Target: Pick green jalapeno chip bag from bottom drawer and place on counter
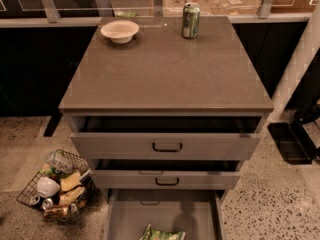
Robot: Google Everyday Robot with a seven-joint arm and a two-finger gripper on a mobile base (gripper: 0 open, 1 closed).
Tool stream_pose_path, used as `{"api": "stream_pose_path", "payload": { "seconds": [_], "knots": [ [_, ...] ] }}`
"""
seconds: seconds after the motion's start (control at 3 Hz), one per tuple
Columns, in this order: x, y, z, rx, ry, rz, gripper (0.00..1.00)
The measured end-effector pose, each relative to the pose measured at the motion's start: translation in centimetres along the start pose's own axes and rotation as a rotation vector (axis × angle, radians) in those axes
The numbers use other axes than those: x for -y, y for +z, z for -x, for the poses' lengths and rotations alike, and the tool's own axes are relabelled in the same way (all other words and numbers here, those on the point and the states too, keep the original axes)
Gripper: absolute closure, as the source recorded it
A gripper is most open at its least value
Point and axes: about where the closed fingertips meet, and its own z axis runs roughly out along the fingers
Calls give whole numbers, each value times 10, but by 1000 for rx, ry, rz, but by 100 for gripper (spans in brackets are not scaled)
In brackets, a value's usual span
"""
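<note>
- Camera view looks down on a grey drawer cabinet from the front, with its flat grey-brown bench (165,74) filling the middle of the frame.
- End effector: only a dark part of it shows, at the right edge of this view, so I cannot tell whether it is spread, pressed together or pinching anything.
- Green jalapeno chip bag (161,233) lies on the floor of the bottom drawer (165,210), at the front and roughly centred; the lower frame edge cuts it off, so only its crinkled upper part shows.
- Bottom drawer is pulled out farthest of the three, and its plain grey interior is open to view.
- Middle drawer (200,180) is out a little, with a dark gap above its front and a black handle (166,182) at its centre.
- Top drawer (115,145) is also out a little, with a dark gap under the bench edge.
- A pale bowl (119,31) sits upright near the bench's back-left corner.
- A green soda can (190,20) stands upright at the back edge, right of centre, well apart from the bowl.
- A wire basket (30,191) of mixed rubbish rests on the speckled floor (270,204), just beside the cabinet's lower left.
- A black tray-like object (291,143) lies on the floor to the right.
</note>
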Motion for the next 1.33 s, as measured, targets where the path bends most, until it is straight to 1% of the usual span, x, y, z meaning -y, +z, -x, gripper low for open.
{"api": "stream_pose_path", "payload": {
  "seconds": [0.33, 0.67, 1.0, 1.33],
  "knots": [
    [-40, 23, -31, -19, 29, 71, 0],
    [-82, 46, -43, -14, 51, 126, 0],
    [-121, 64, -45, 16, 112, 162, 0],
    [-124, 66, -45, 17, 116, 170, 0]
  ]
}}
